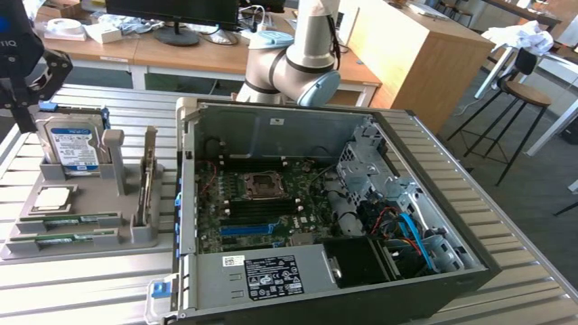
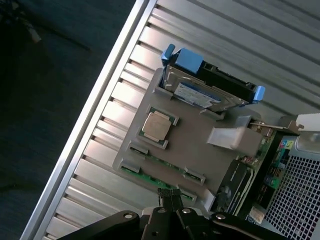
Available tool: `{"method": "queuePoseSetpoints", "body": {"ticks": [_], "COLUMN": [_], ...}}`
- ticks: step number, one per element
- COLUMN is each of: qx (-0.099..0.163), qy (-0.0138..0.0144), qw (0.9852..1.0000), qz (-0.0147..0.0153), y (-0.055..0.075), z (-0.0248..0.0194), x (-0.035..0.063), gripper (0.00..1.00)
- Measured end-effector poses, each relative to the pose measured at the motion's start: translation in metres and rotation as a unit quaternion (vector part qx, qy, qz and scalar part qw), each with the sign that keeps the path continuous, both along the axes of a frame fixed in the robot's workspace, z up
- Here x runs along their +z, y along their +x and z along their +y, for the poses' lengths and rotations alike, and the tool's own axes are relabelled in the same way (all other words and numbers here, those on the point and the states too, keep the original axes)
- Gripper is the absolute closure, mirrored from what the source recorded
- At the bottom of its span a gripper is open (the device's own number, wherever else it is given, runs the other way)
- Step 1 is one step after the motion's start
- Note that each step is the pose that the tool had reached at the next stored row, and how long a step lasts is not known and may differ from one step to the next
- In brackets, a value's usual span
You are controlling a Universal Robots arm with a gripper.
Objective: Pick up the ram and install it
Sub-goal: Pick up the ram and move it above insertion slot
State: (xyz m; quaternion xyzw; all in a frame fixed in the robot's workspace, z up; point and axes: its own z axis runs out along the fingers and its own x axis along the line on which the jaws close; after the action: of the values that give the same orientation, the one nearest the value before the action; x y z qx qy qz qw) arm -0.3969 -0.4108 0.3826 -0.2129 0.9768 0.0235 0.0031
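Observation:
Two ram sticks, thin green boards, lie in slots at the front of a grey holder tray [image 1: 135, 233]: one ram stick [image 1: 70, 220] behind the other ram stick [image 1: 61, 238]. In the wrist view they are ram stick [image 2: 165, 161] and ram stick [image 2: 142, 175]. My gripper [image 1: 24, 120] hangs high over the tray's front end, near the ram sticks. Its dark fingers [image 2: 169, 199] are shut with nothing between them, well above the sticks. The open computer case [image 1: 271, 122] shows the motherboard [image 1: 262, 210] with its processor socket [image 1: 262, 183].
The tray also holds an upright blue-labelled hard drive [image 1: 72, 145], a silver processor chip [image 1: 53, 198] and an expansion card on edge [image 1: 145, 183]. The ribbed metal table [image 1: 91, 284] ends close beyond the tray [image 2: 100, 125]. Cables and drive cages fill the case's right side [image 1: 407, 223].

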Motion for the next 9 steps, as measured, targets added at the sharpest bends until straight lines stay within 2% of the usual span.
{"method": "queuePoseSetpoints", "body": {"ticks": [5, 9], "qx": [0.041, 0.077], "qy": [0.0, 0.0], "qw": [0.9991, 0.997], "qz": [0.0, 0.0], "y": [0.0, 0.0], "z": [0.0, 0.0], "x": [-0.0001, -0.0002], "gripper": [0.9, 0.9]}}
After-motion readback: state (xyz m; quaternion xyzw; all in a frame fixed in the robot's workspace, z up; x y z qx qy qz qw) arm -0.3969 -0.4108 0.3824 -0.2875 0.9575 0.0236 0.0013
